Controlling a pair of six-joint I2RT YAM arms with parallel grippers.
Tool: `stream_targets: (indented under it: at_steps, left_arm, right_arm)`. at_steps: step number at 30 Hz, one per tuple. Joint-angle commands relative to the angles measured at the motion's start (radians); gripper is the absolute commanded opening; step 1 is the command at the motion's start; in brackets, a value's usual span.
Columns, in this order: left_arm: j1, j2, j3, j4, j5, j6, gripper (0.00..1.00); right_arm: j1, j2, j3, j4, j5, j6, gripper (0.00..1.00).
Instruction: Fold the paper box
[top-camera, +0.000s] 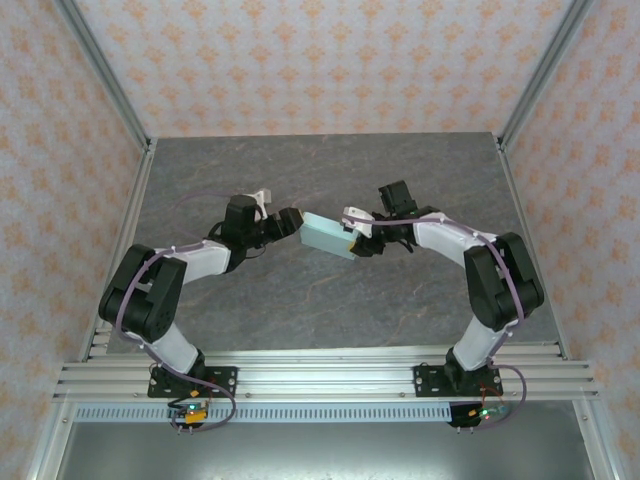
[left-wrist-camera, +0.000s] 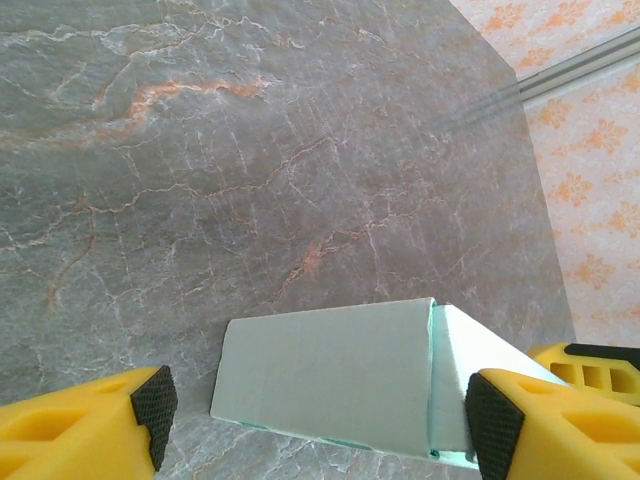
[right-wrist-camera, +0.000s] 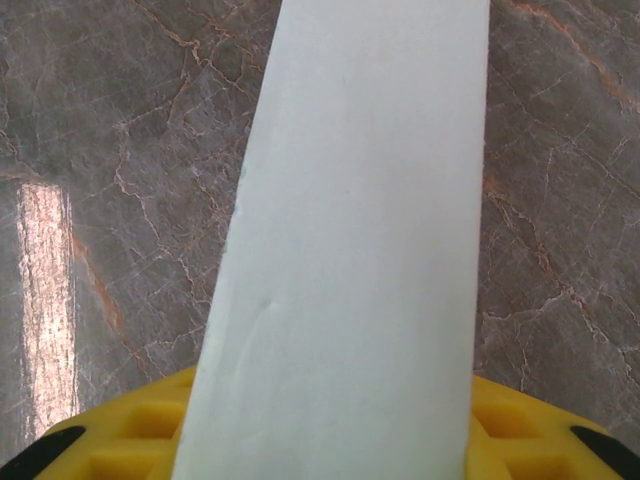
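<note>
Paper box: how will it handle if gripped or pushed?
The paper box juts out straight from one held end, so it's probably fairly stiff. Thin card edges suggest it crushes under a hard squeeze. Likely light, sliding easily.

place: lab rig | signs: aluminium frame (top-camera: 320, 378), wallpapered walls (top-camera: 320, 60)

A grey marbled table (top-camera: 330, 310) with rust-coloured veins, a bright glare patch (right-wrist-camera: 45, 290) on it in the right wrist view. Walls (top-camera: 330, 60) papered cream with orange floral motifs stand on three sides. Metal posts (top-camera: 103, 70) rise at the far corners; ribbed metal rails (top-camera: 320, 375) run along the near edge
</note>
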Motion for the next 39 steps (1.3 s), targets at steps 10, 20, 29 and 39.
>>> stream_targets:
  at_steps: [10,20,29,39]
  left_arm:
    - [-0.004,0.126,-0.066,-0.014,-0.064,0.083,0.72]
    - [-0.006,0.08,-0.012,-0.253,-0.208,0.222,0.68]
    - [-0.019,0.072,-0.008,-0.252,-0.183,0.216,0.68]
    - [-0.054,0.062,0.022,-0.269,-0.193,0.215,0.69]
  right_arm:
    - [-0.007,0.035,0.047,-0.13,0.024,-0.046,0.42]
    - [-0.015,0.014,0.07,-0.104,-0.017,-0.026,0.48]
    - [-0.017,-0.094,0.122,-0.067,-0.108,0.023,0.65]
    - [-0.016,-0.148,0.111,-0.216,-0.224,-0.212,0.65]
